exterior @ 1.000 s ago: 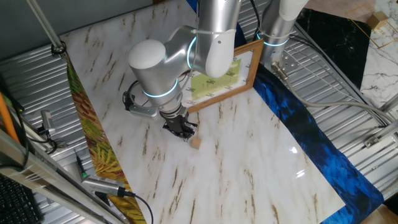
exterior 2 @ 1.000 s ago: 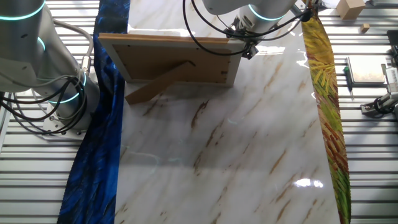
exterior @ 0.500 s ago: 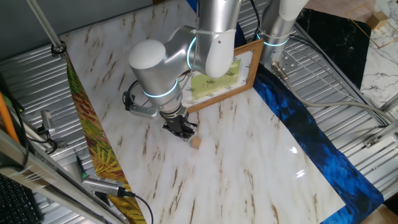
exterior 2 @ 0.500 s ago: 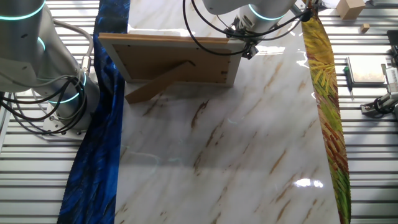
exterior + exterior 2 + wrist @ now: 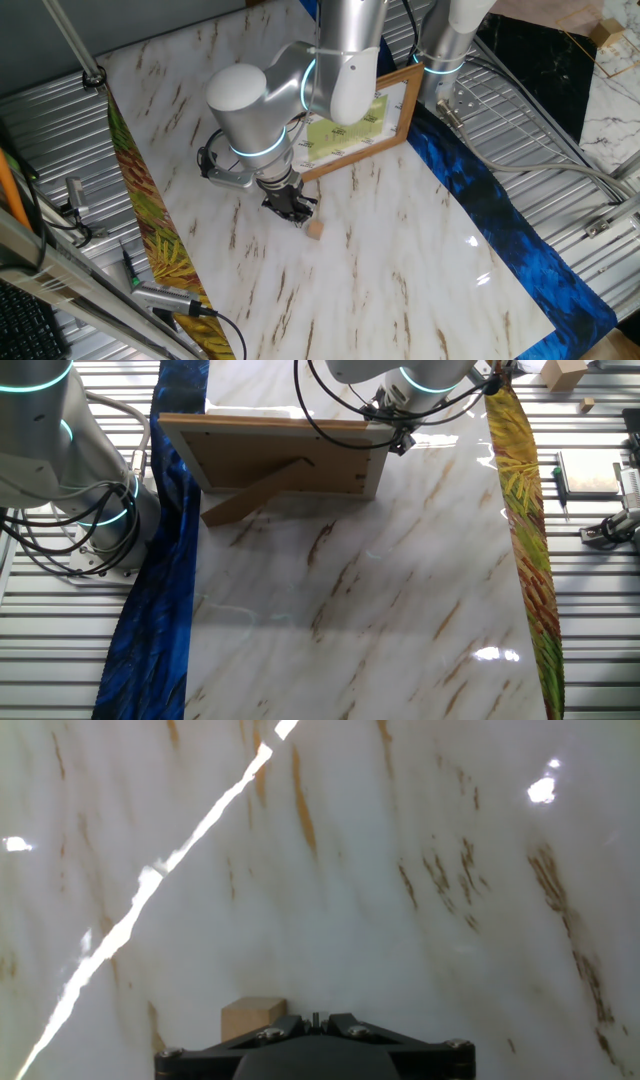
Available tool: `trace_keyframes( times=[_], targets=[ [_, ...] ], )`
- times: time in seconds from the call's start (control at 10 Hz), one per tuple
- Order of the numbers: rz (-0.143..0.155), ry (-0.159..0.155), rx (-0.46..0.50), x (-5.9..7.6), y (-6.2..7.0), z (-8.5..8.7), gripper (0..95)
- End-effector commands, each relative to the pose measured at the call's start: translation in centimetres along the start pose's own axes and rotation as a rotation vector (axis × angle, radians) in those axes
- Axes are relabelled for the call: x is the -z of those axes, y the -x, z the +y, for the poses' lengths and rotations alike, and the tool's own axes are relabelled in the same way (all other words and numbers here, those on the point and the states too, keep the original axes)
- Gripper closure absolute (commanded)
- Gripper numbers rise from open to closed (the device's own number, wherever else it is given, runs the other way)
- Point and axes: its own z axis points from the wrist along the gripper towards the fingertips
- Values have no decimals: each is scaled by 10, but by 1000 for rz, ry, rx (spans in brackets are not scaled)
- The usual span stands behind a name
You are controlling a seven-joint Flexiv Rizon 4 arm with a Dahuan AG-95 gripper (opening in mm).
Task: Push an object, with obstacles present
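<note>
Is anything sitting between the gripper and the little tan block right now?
Nothing visible. The gripper sits right beside the small light-tan wooden block on the marble tabletop; the brown wooden picture frame stands behind, off that line.

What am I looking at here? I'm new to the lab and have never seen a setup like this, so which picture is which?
It is a silver robot arm working over a marble-patterned table. Two pictures come from fixed cameras on opposite sides of the table; the third comes from a camera on the arm's hand, looking down along its fingers. The black gripper sits low, just above the table, and holds nothing. Its fingers look closed together, though that is hard to confirm. Right beside it lies a tiny tan block, which the hand view shows close to the gripper's fingertips. Behind the arm stands a wooden picture frame with a yellow-green sheet inside; the other fixed view shows its brown back and prop. A blue cloth and a leaf-print strip run along the table's edges.
</note>
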Motion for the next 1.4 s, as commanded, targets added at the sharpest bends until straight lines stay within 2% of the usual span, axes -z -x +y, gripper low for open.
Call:
trace_keyframes(
  times=[0.1,1.2,1.4],
  targets=[
    [1,-3,3,0,0,0,950],
    [-8,-3,-19,0,0,0,950],
    [-1,-7,-13,0,0,0,950]
  ],
)
